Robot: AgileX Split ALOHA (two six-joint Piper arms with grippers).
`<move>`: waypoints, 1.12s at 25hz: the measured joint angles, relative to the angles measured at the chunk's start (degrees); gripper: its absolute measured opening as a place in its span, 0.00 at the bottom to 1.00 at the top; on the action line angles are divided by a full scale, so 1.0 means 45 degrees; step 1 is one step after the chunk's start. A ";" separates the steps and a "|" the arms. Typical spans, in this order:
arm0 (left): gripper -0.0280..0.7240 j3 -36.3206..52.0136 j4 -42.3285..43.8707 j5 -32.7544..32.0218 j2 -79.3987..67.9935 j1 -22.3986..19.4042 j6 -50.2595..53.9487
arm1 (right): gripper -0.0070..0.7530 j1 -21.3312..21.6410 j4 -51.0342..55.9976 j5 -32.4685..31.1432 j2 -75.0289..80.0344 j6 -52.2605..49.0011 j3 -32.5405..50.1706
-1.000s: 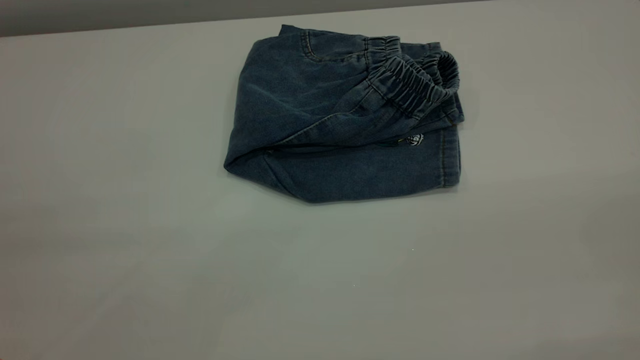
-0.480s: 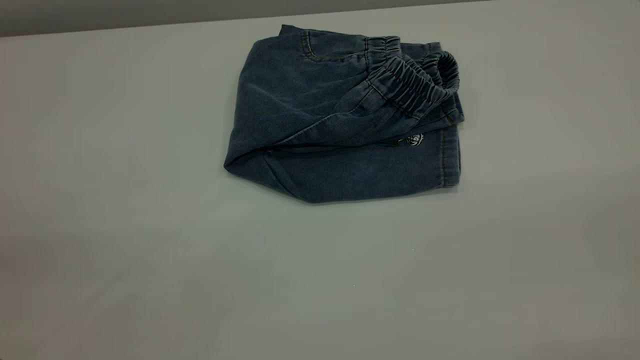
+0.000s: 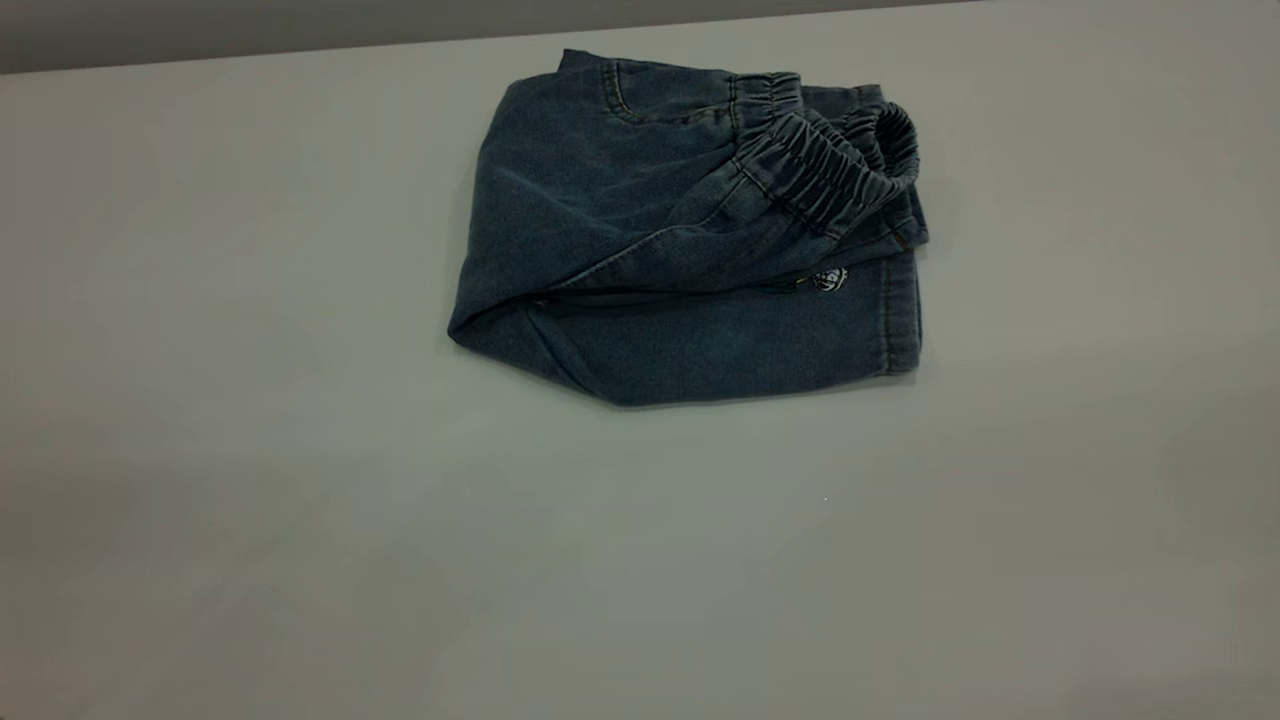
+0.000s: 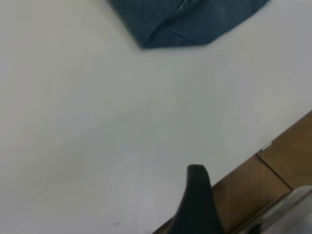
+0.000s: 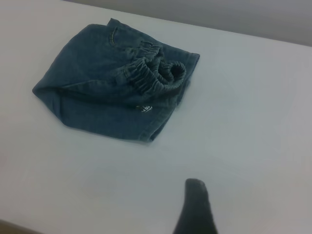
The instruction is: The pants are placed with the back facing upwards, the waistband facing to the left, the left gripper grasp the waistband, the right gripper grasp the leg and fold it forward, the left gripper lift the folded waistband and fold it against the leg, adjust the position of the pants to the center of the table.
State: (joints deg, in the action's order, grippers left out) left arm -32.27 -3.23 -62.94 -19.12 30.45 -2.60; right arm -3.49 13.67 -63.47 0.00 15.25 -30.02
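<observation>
White table (image 3: 300, 500); folded pants (image 3: 690, 230); grippers withdrawn

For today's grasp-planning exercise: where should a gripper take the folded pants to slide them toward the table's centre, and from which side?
Probably the pants at their thick folded edge, approached from the exterior view's left: layers stack there, while the waistband lies loose on top.
</observation>
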 joint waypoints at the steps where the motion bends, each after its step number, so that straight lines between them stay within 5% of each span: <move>1: 0.71 0.0208 0.0011 0.0064 0.0000 0.0000 0.0000 | 0.61 0.0000 0.0000 0.0000 0.0000 0.0000 0.0000; 28: 0.71 0.0761 0.0025 0.0256 0.0000 -0.0086 -0.0013 | 0.61 0.0000 0.0024 0.0000 0.0000 -0.0031 0.0000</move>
State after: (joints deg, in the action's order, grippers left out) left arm -28.85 -3.12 -61.78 -19.12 30.07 -2.66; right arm -3.49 13.78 -63.47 0.00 15.11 -30.02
